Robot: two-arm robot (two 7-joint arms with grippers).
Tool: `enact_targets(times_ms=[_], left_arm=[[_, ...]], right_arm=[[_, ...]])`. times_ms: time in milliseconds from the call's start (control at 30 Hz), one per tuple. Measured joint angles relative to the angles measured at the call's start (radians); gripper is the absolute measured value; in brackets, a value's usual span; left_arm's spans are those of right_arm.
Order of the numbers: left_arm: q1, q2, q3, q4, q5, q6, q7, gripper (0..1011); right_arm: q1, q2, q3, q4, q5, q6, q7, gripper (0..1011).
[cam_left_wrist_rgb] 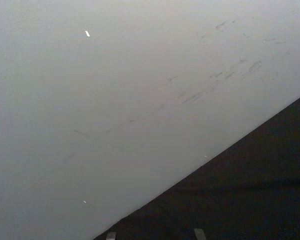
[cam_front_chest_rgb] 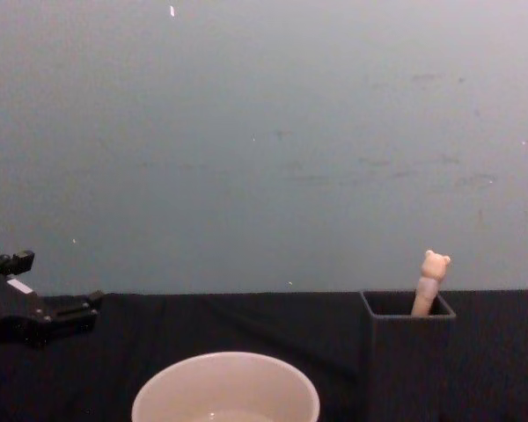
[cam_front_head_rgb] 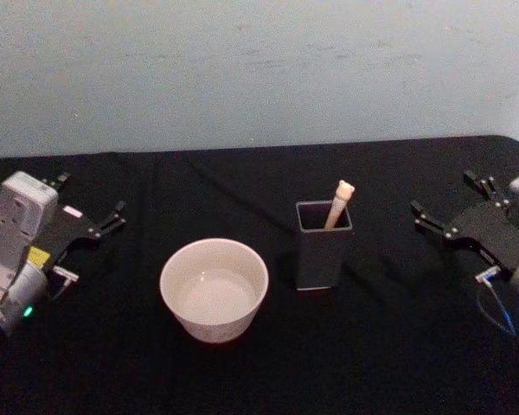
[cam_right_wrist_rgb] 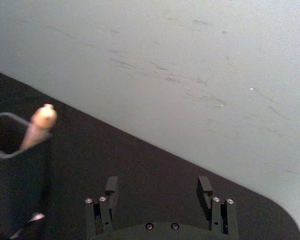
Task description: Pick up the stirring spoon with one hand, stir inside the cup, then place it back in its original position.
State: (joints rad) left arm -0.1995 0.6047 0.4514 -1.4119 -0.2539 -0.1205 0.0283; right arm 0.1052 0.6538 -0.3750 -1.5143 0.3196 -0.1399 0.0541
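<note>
the spoon (cam_front_head_rgb: 339,201) leans in the box (cam_front_head_rgb: 322,259), bear head above the rim, just right of the cup (cam_front_head_rgb: 214,290) on the counter (cam_front_head_rgb: 398,346). the right tool (cam_front_head_rgb: 442,192) hovers well right of the box, released, jaws apart; the left tool (cam_front_head_rgb: 92,194) is parked far left, also spread. pickup not yet begun. better to use the right tool: set the jaws either side of the handle below the head, clear of the rim, pinch, lift straight up
</note>
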Motion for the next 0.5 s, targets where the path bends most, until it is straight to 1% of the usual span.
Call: enact_targets(times_ms=[67,133,167,200,267,300,400,467,500], left_arm=[[0.0,0.0,0.0,0.0,0.0,0.0,0.0,1001],[0.0,0.0,0.0,0.0,0.0,0.0,0.0,1001],[0.0,0.0,0.0,0.0,0.0,0.0,0.0,1001],[0.0,0.0,0.0,0.0,0.0,0.0,0.0,1001],[0.0,0.0,0.0,0.0,0.0,0.0,0.0,1002],[0.0,0.0,0.0,0.0,0.0,0.0,0.0,1001],[0.0,0.0,0.0,0.0,0.0,0.0,0.0,1001],[0.0,0.0,0.0,0.0,0.0,0.0,0.0,1001],[0.0,0.0,0.0,0.0,0.0,0.0,0.0,1001]], right_arm=[[-0.021,0.014,0.012,-0.025,0.022,-0.001,0.025,1003],[-0.065,0.047,0.033,-0.072,0.073,-0.018,0.092,1003],[-0.065,0.047,0.033,-0.072,0.073,-0.018,0.092,1003],[-0.084,0.062,0.04,-0.093,0.099,-0.031,0.13,1003],[-0.1,0.073,0.046,-0.11,0.123,-0.045,0.171,1003],[-0.11,0.08,0.049,-0.125,0.143,-0.053,0.204,1002],[-0.116,0.082,0.05,-0.138,0.169,-0.057,0.246,1002],[-0.11,0.073,0.045,-0.146,0.184,-0.053,0.28,1003],[-0.107,0.069,0.043,-0.146,0.186,-0.051,0.287,1003]])
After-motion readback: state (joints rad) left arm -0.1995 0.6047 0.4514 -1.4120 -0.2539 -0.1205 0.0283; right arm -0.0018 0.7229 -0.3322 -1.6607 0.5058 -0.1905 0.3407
